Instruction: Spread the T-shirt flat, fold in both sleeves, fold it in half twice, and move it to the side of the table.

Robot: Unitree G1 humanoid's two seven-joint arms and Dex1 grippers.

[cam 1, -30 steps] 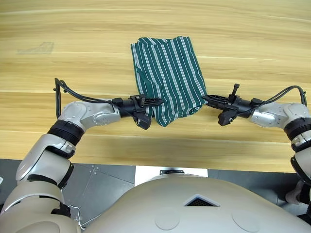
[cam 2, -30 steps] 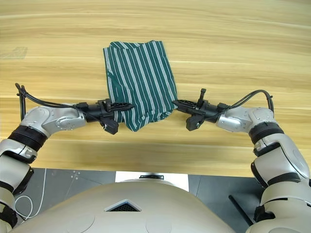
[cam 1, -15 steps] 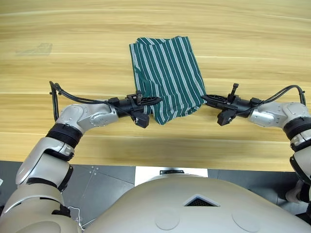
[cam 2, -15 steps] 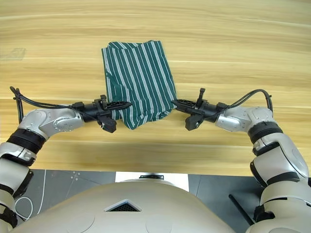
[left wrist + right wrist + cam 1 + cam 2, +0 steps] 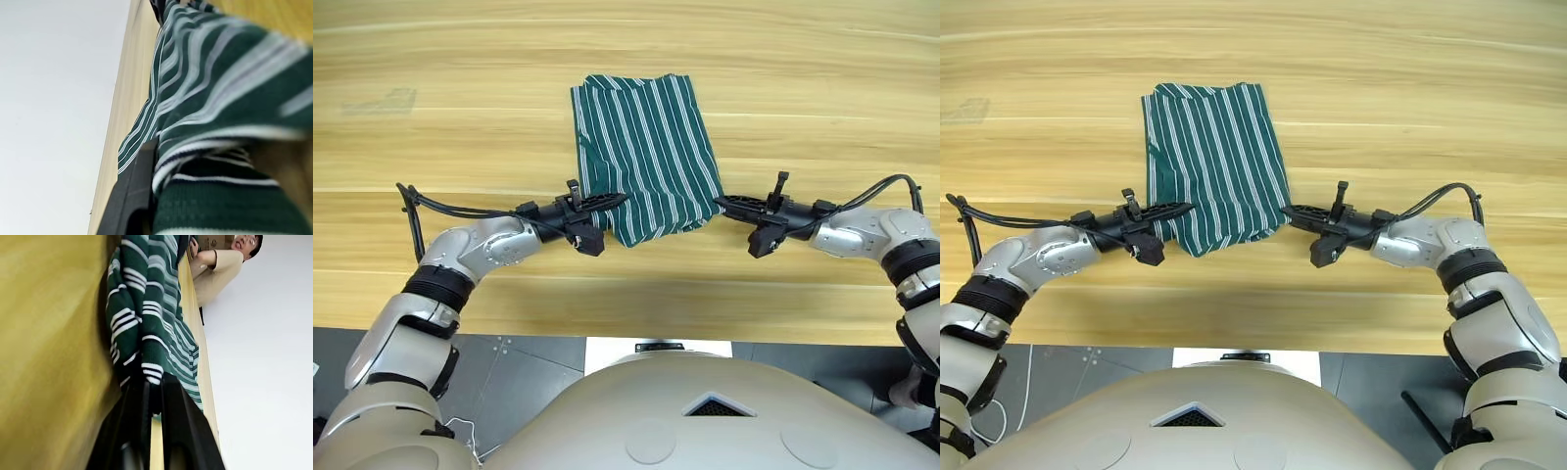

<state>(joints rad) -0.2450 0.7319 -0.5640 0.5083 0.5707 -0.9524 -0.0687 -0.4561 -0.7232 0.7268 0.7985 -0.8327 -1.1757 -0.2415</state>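
2 hands (image 5: 615,199) (image 5: 721,202) on near T-shirt (image 5: 646,147) corners

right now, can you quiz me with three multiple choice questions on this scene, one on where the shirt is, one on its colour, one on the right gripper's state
1. Where does the shirt lie?
A) on the table, between the left gripper and the right gripper
B) on the floor
C) draped over one arm

2. What colour is the shirt?
A) plain red
B) green with white stripes
C) black with dots

3. How is the right gripper?
A) open, far from the shirt
B) open above it
C) shut on the shirt's edge

Answers:
1 A, the head views show it on the wood with a gripper at each near corner.
2 B, the stripes are plain in the head views.
3 C, the right wrist view shows cloth pinched between its fingers.
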